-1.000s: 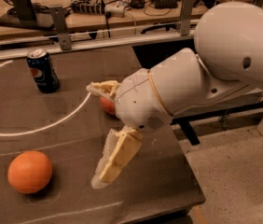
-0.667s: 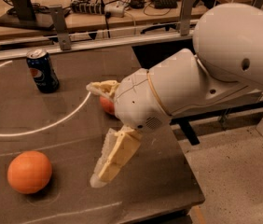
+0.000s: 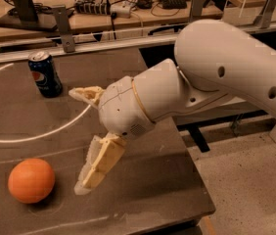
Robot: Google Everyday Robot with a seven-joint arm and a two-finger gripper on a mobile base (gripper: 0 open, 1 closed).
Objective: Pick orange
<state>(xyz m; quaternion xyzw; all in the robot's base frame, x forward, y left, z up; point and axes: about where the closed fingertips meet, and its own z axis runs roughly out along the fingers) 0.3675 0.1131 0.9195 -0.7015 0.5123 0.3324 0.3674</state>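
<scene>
Orange [image 3: 31,180] just outside spread jaws over table [image 3: 167,180], seemingly apart.

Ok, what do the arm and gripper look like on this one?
The arm is bulky, rounded and off-white, with smooth shells, a thin tan seam ring and small dark holes. The gripper, over the table right of the orange, has two cream-yellow, wedge-shaped jaws, the lower with a pale ribbed pad. No arm cables show.

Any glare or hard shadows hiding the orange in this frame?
Camera view: warm, dim light; the round bright orange fruit is evenly lit, with a faint shadow under it on the dark table; the gripper, jaws open, hangs beside it, not shading it.
</scene>
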